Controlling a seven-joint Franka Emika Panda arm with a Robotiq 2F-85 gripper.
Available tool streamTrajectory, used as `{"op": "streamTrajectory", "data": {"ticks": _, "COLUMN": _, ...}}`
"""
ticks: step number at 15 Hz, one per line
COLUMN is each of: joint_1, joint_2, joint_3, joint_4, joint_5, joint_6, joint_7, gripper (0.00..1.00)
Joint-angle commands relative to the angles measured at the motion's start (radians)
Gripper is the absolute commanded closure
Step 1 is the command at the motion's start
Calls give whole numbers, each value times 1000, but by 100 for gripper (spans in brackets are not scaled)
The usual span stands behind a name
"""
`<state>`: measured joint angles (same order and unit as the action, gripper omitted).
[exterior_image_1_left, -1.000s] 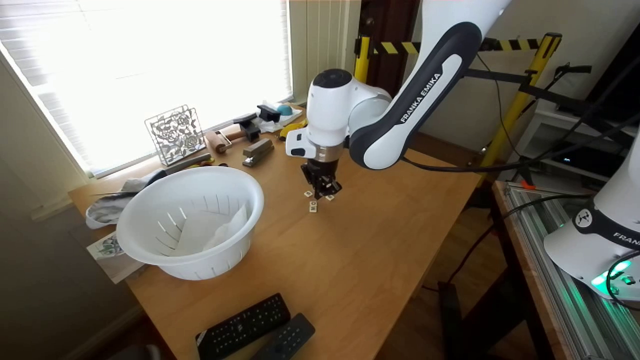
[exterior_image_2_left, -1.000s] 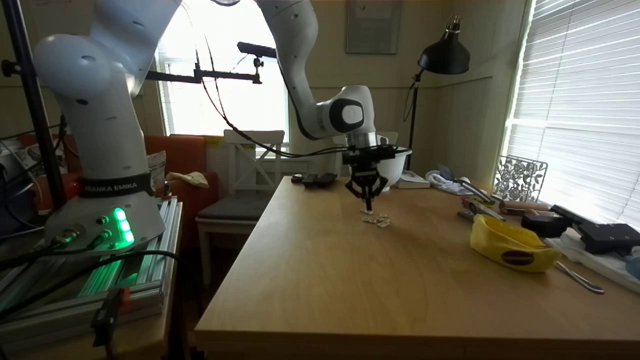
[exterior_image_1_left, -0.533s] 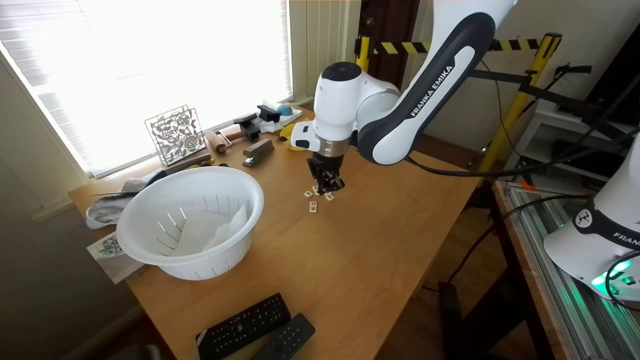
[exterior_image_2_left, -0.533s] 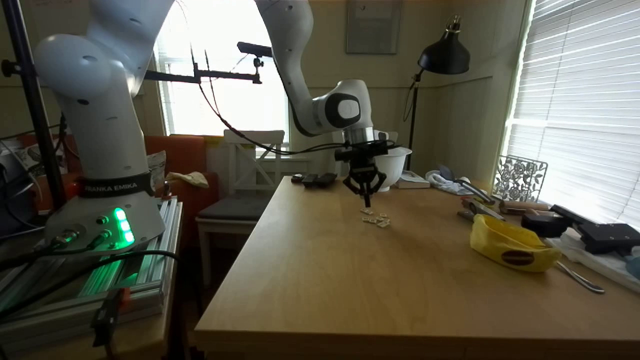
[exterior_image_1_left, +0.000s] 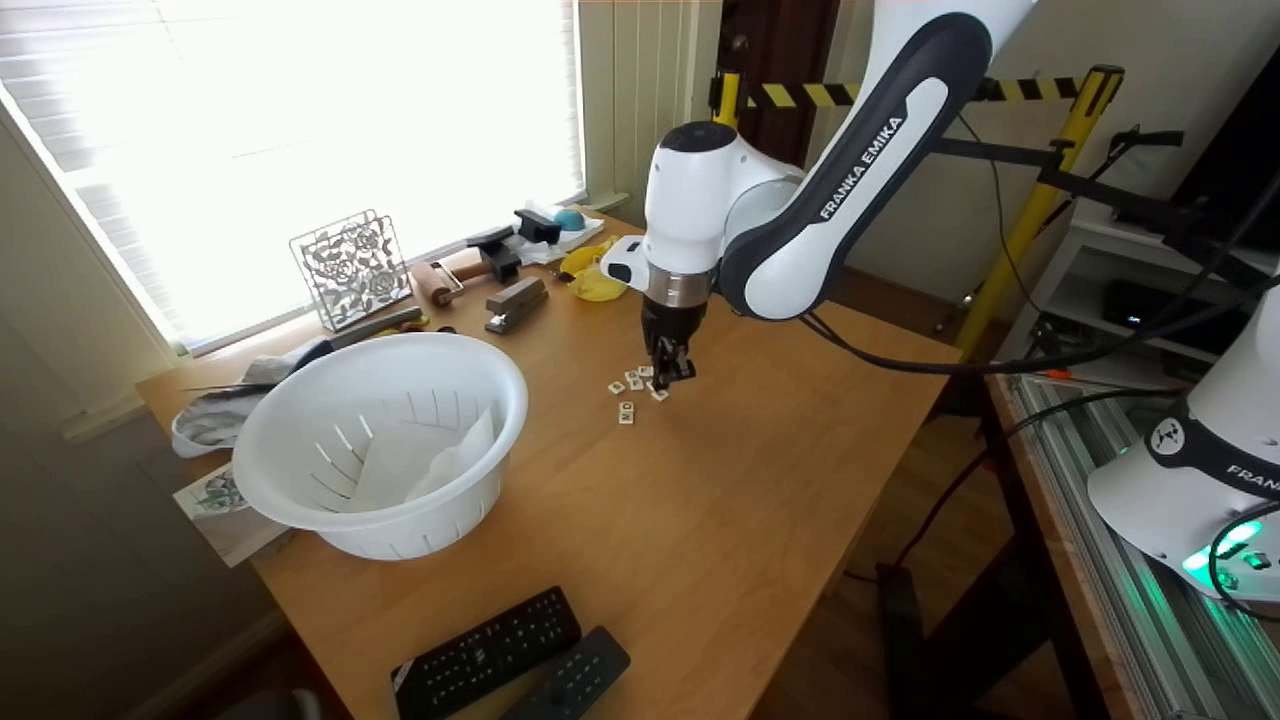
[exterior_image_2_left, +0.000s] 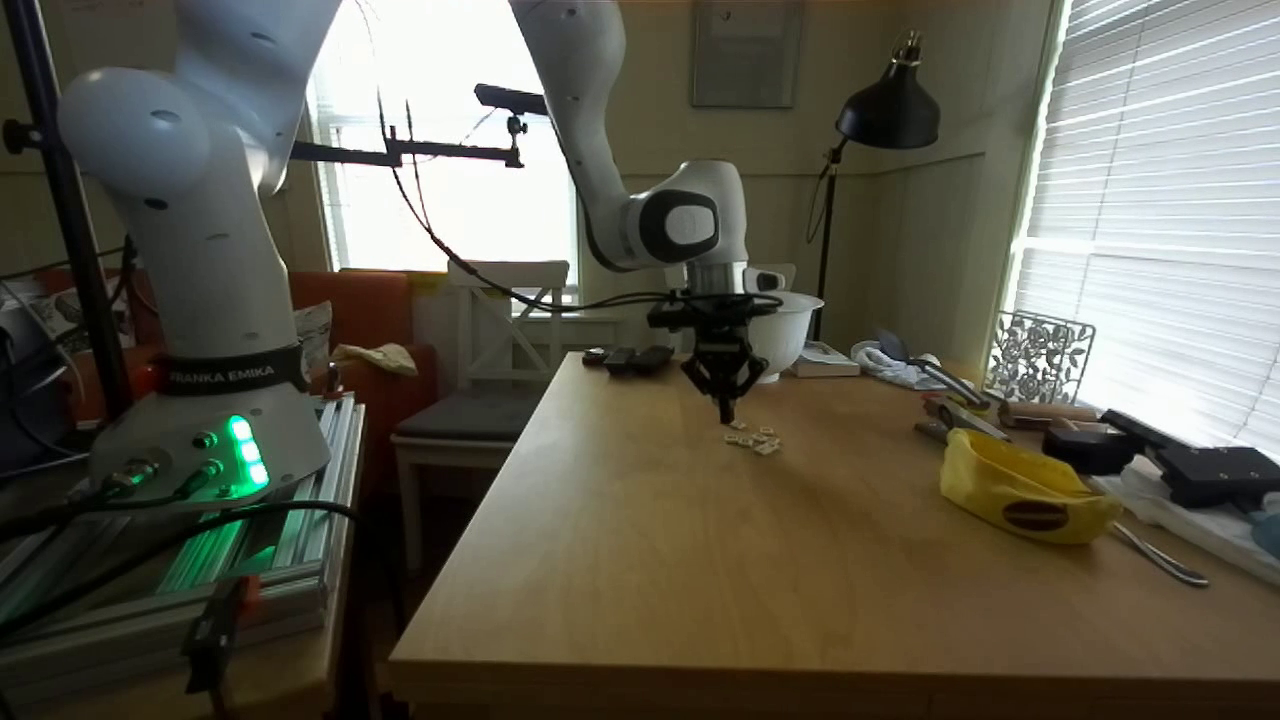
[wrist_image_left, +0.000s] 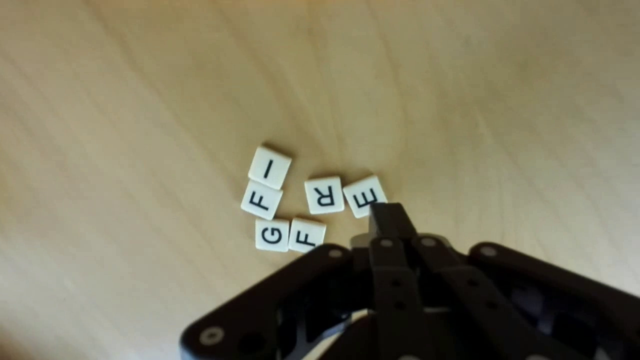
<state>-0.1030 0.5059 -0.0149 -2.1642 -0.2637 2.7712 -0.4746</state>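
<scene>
My gripper (wrist_image_left: 392, 220) is dark, points down and has its fingers pressed together with nothing between them. In the wrist view its tip covers a corner of the white E tile (wrist_image_left: 362, 195); I cannot tell whether it touches it. The R tile (wrist_image_left: 324, 195) lies beside E. The I tile (wrist_image_left: 270, 167) and an F tile (wrist_image_left: 261, 199) touch at the left. The G tile (wrist_image_left: 272, 235) sits beside another F tile (wrist_image_left: 306, 234), partly hidden by the gripper. The gripper also shows in both exterior views (exterior_image_1_left: 660, 382) (exterior_image_2_left: 727, 412), low over the tiles (exterior_image_1_left: 626, 413) (exterior_image_2_left: 767, 447).
On the wooden table (exterior_image_1_left: 700, 500) stand a white bowl (exterior_image_1_left: 380, 440) with paper inside, two black remotes (exterior_image_1_left: 490, 650) and a stapler (exterior_image_1_left: 516, 304). A metal rose holder (exterior_image_1_left: 350, 270) and a yellow item (exterior_image_2_left: 1025, 490) lie along the window side.
The gripper has shifted away from the white bowl and turned slightly, rising a little then lowering again. Tiles it hid before now show in an exterior view. The tiles look unmoved.
</scene>
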Motion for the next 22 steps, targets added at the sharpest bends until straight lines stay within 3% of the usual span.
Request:
{"op": "streamTrajectory", "data": {"ticks": 1, "joint_1": -58, "joint_2": -17, "joint_3": 43, "joint_4": -41, "joint_5": 100, "joint_6": 28, "joint_7": 60, "gripper": 100}}
{"op": "streamTrajectory", "data": {"ticks": 10, "joint_1": -78, "joint_2": -11, "joint_3": 22, "joint_4": -67, "joint_5": 148, "joint_6": 109, "joint_7": 193, "gripper": 100}}
{"op": "streamTrajectory", "data": {"ticks": 22, "joint_1": -105, "joint_2": 21, "joint_3": 12, "joint_4": -57, "joint_5": 139, "joint_6": 179, "joint_7": 208, "gripper": 100}}
